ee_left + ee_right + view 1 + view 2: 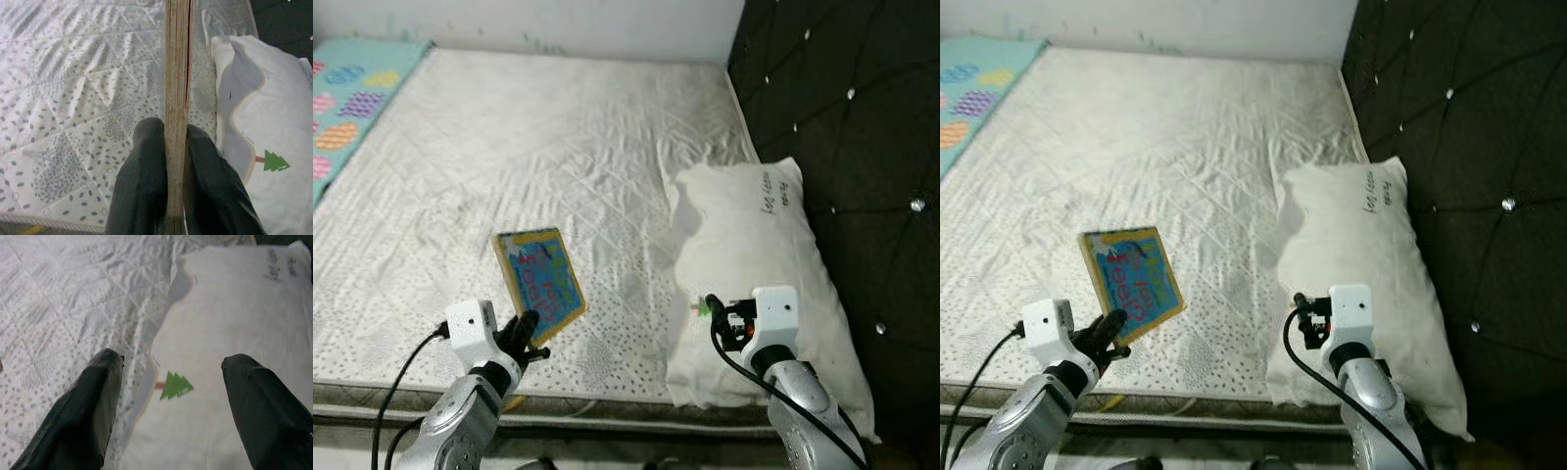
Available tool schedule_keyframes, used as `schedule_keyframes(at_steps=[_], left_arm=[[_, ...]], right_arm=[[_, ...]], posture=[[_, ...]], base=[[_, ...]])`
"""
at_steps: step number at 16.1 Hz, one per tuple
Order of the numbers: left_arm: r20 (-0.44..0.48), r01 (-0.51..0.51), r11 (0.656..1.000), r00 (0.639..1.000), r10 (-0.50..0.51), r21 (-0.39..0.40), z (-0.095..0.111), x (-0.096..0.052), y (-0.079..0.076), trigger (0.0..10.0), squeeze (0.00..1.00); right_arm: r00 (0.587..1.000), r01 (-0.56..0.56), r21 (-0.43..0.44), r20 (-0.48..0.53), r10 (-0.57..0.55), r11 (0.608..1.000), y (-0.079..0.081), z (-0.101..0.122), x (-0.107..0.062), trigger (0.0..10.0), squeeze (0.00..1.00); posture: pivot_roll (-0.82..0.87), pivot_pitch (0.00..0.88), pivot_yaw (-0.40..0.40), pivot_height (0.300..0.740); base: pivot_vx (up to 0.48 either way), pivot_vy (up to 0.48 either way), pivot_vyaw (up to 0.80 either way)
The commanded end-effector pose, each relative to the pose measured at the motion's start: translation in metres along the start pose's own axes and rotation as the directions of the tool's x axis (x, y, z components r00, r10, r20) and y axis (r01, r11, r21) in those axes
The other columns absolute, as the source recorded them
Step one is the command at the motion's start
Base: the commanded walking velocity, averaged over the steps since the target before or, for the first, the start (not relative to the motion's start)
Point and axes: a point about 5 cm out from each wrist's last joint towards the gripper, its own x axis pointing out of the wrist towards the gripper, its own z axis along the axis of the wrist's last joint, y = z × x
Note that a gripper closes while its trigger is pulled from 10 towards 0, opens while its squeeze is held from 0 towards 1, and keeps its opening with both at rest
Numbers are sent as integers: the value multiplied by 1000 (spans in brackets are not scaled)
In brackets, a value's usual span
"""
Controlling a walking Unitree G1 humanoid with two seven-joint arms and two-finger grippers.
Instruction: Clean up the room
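The left gripper [524,331] reaches forward on its silver arm, its two black fingers [142,181] pinched on the thin edge of the blue-and-yellow picture book [540,277]. The right gripper [168,406] — fingers spread wide (nothing between them) — hovers, extended forward.

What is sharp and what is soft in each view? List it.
Left eye view: evenly lit, mattress sharp, headboard dark with glinting studs. Left wrist view: book edge crisp, black fingers slightly soft. Right wrist view: fingers fairly sharp up close, pillow soft.
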Motion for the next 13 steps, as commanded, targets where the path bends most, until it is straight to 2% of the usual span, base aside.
schedule_keyframes(at_steps=[1,4,6,13], left_arm=[[61,3,999,998,-5,34,10,-6,-5,10000,0],[60,3,1000,998,-2,-15,9,-17,-2,10000,0],[87,16,1000,996,-18,22,14,-21,-2,10000,0],[87,16,1000,996,-18,22,14,-21,-2,10000,0]], right_arm=[[1000,-10,-9,-11,10,1000,2,0,-5,10000,0],[997,-79,-51,5,79,996,11,4,-10,10000,0],[997,-47,-25,58,48,999,10,11,-13,10000,0],[997,-47,-25,58,48,999,10,11,-13,10000,0]], posture=[[-133,230,-36,740],[-121,247,-34,740],[-114,247,-32,740],[-114,247,-32,740]], base=[[0,0,0],[0,0,0],[0,0,0],[0,0,0]])
